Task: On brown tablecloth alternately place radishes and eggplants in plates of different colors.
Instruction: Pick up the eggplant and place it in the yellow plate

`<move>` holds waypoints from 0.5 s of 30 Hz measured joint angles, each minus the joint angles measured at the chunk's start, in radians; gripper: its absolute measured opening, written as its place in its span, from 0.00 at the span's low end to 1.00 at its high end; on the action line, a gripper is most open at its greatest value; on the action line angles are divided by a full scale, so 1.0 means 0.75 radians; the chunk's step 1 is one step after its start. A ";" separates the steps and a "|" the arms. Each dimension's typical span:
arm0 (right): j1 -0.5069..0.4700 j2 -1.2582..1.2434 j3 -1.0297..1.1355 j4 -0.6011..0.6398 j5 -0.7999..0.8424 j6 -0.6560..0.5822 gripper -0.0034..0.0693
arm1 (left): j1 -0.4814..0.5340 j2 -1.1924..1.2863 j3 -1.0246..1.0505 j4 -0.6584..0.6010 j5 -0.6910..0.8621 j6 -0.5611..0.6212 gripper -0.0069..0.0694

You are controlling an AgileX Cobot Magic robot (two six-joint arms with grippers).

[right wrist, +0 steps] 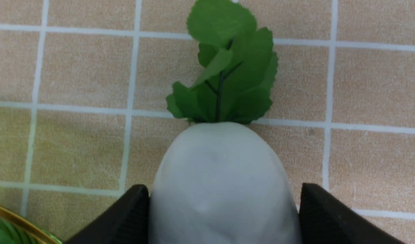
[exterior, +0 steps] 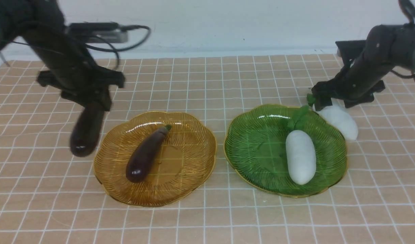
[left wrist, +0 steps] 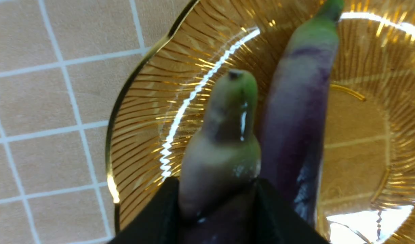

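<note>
Closest of all is the amber-brown plate (exterior: 160,200), with one eggplant (exterior: 144,156) lying in it. Its green neighbor, the green plate (exterior: 258,162), holds one radish (exterior: 300,157). Both plates sit well away from the far edge of the brown tablecloth (exterior: 228,220). If the left gripper (exterior: 89,101) lets go too soon, the held eggplant (exterior: 87,132) could hit the plate's gold rim and roll onto the cloth. It could also bump the eggplant in the plate if it comes down too close, and push it out of place. The second radish (exterior: 339,120) is fat, round and smooth, so a grip that is not even could make it slip out. If it swings low, it could knock the green plate's rim, and its leaves might catch there. The left gripper is clamped on its eggplant, which hangs down from it beside the amber-brown plate, on the side toward the cloth's left edge. The right gripper (exterior: 337,103) has a finger on each side of the second radish, toward the far right corner. Both fingers squeeze it.
</note>
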 joint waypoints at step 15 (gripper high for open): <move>-0.008 -0.154 -0.174 -0.010 0.216 0.019 0.74 | 0.000 0.026 -0.001 0.001 -0.005 -0.008 0.53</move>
